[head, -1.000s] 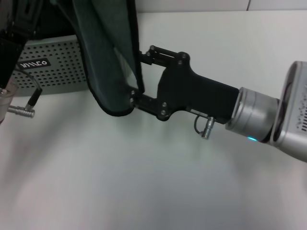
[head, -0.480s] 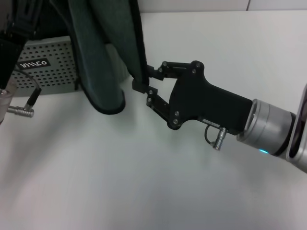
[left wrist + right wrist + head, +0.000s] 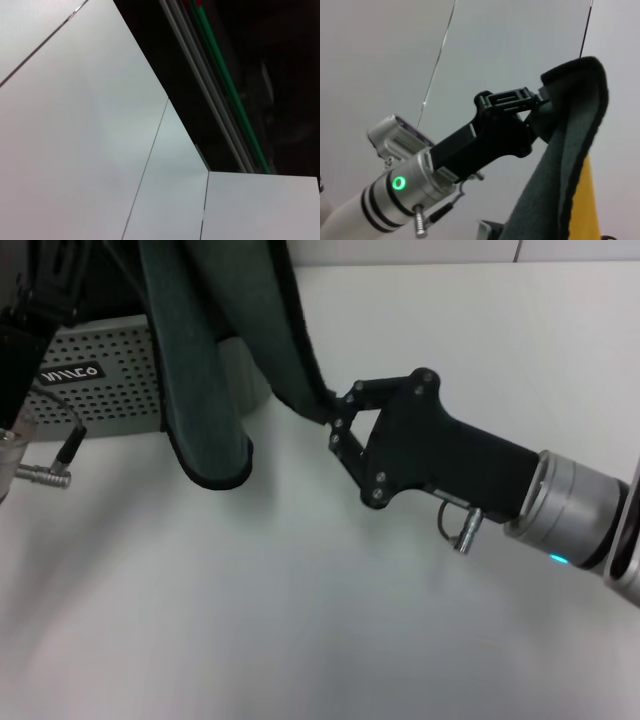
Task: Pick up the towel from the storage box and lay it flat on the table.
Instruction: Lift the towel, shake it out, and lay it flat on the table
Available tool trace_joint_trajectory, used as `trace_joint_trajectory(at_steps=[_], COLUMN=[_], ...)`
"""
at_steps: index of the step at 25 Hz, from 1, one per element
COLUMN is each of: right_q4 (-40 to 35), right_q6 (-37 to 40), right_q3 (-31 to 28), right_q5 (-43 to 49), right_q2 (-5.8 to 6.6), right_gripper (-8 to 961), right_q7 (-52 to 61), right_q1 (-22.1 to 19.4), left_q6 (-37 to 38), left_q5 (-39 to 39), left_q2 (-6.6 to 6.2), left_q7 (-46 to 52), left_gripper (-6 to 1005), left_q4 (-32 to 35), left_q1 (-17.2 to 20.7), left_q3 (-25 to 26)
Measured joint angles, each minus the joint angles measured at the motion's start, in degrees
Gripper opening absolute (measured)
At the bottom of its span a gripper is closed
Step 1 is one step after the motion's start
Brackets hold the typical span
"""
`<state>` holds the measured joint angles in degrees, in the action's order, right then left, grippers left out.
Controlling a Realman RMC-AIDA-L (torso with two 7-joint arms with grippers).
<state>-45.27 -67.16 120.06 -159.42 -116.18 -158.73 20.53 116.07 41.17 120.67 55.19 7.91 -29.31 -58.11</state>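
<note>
Above the table (image 3: 300,620), both grippers' jaws pinch the hanging towel (image 3: 195,370).

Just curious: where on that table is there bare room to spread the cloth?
The table is bare in front of the storage box and below the right gripper. It is crowded where the towel hangs.

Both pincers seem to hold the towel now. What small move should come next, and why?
Probably the right pincer should draw its pinched edge farther from the left pincer. The towel hangs folded above the table, in front of the storage box, so it likely needs spreading before lowering.
</note>
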Motion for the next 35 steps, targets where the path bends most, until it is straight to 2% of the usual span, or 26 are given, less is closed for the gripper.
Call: trace_joint_trajectory(at_steps=[2,6,11,14,19,23,25,35], right_q4=[0.01,-0.55,-5.74,-9.26,-14.20,-17.41,-17.85,-18.31], right_q6=[-0.63,-3.71,-4.52,-3.51,0.56,3.93,4.90,10.11], right_q3=[-1.78,-7.83,-16.43,-20.01,-22.60,-23.82,-23.86,-23.06], right_q5=[-0.02,-0.01,0.00,0.02,1.20,4.38,5.09,5.06], right_q2=[-0.02,0.03,0.41,0.42,0.66,0.60,0.43,0.01], right_gripper=[7,7,8,8,8,7,7,8], right_q7=[0.18,2.02,4.37,5.02,6.81,9.53,9.82,9.82], right_q1=[-0.43,-0.27,-0.47,0.19,1.62,1.45,1.57,3.82], left_q6=[-0.28,-2.00,-8.18,-11.17,-12.85,-14.44,-14.53,-14.52], left_q5=[0.35,1.71,10.49,14.83,16.09,16.20,16.63,19.32], left_q2=[0.00,-0.14,-0.21,0.07,0.10,0.09,0.09,0.09], left_q7=[-0.06,-0.09,-4.60,-10.79,-20.61,-22.04,-22.78,-28.33], left_gripper=[33,33,63,116,217,286,437,617], left_q4=[-0.07,-1.34,-2.49,-5.84,-13.31,-13.89,-14.03,-16.38], left_q1=[0.25,1.25,4.50,4.49,2.47,1.84,1.00,-2.70], left_q3=[-0.20,-0.99,-4.08,-5.77,-6.19,-5.65,-5.71,-5.02])
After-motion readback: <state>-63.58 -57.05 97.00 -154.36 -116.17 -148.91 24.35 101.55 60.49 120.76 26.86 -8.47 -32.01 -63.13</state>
